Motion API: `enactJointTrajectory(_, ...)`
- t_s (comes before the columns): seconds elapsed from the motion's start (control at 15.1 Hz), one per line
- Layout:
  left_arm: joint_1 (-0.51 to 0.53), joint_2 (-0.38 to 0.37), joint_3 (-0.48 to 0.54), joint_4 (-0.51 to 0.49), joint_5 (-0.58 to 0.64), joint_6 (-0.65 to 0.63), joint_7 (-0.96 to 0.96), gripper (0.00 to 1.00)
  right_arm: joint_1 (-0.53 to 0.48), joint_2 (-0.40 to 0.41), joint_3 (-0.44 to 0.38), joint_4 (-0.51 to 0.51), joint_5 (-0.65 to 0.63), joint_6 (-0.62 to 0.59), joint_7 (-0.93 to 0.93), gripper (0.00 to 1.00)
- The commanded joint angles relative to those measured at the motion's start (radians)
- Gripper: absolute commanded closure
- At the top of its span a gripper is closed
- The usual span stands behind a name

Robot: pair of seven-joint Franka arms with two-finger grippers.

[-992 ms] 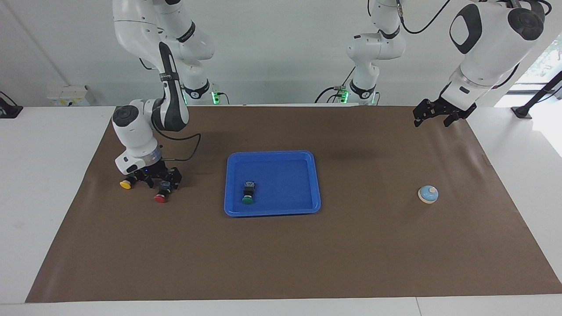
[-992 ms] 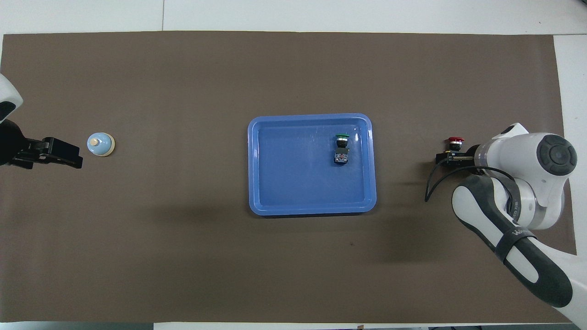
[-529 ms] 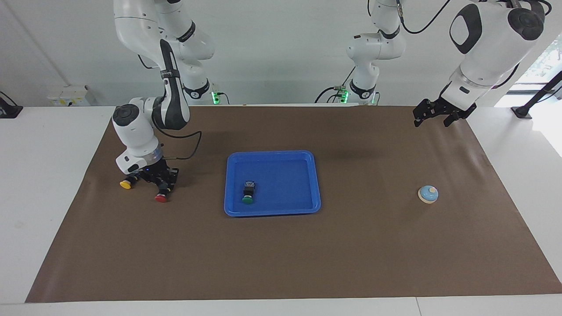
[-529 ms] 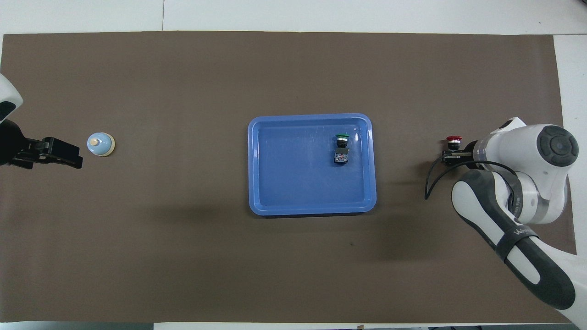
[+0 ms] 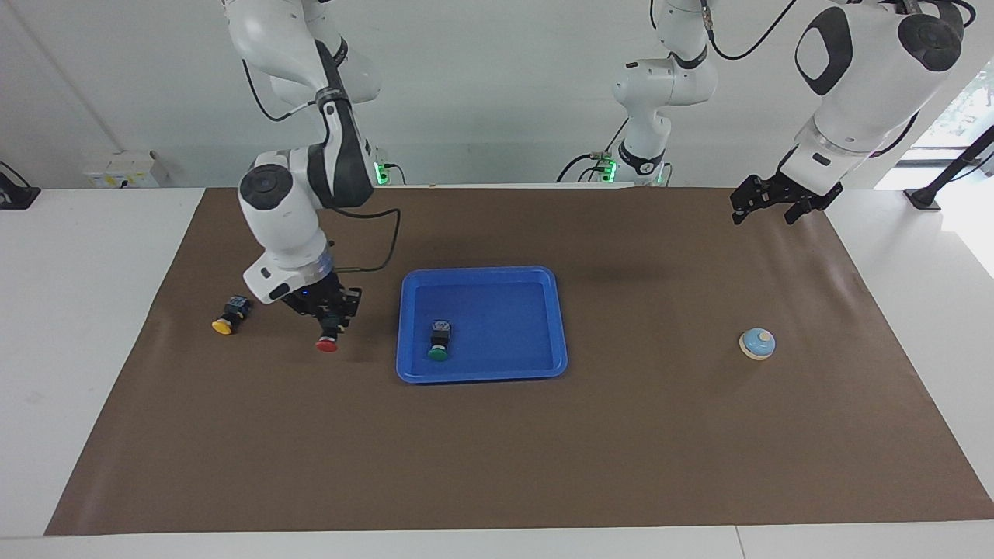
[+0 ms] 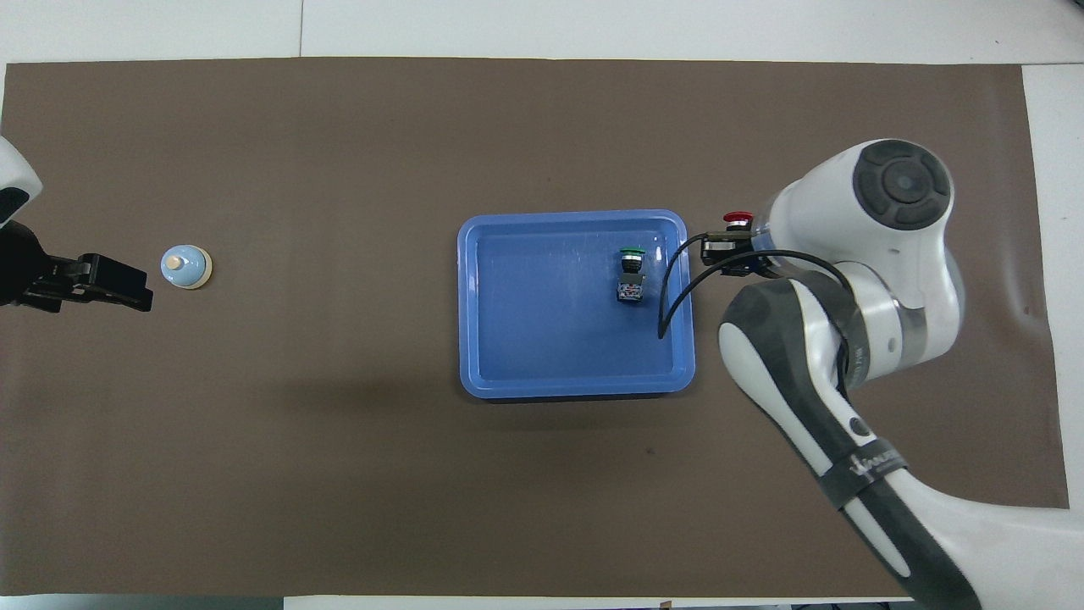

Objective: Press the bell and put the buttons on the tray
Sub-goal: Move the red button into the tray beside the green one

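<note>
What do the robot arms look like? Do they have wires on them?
Both arms are glossy white with rounded dark grey joint caps. The right gripper and left gripper are black and blocky. A thin black cable loops beside the right arm's wrist, and green lights glow at each base.

Bare brown mat fills the lower half of the facing view, open for passage. At frame centre the blue tray point(image 5: 481, 272) holds only the green button point(image 5: 439, 340), the rest of its floor free. The right claw point(image 5: 329, 317), gripping the red button point(image 5: 327, 344), hangs beside the tray, blocking that approach. The yellow button point(image 5: 226, 321) lies at mid-left, the bell point(image 5: 757, 343) at mid-right; the left claw point(image 5: 765, 203) waits at upper right.
</note>
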State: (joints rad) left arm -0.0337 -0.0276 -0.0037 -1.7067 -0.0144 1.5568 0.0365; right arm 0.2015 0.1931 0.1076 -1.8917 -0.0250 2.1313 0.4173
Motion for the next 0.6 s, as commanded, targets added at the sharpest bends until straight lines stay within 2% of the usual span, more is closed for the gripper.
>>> enactJointTrajectory(0.0,0.000,-0.014,0.002,-0.005,0.002,0.008,-0.007,0.00,0.100,0.081,-0.006,0.072,-0.013,-0.005,0.162,1.00)
enactJointTrajectory(0.2,0.000,-0.015,0.002,-0.005,0.002,0.008,-0.007,0.00,0.197,0.187,-0.006,0.164,-0.045,0.004,0.331,1.00)
enactJointTrajectory(0.53,0.000,-0.014,0.002,-0.005,0.002,0.008,-0.007,0.00,0.260,0.261,-0.006,0.151,-0.072,0.105,0.432,1.00)
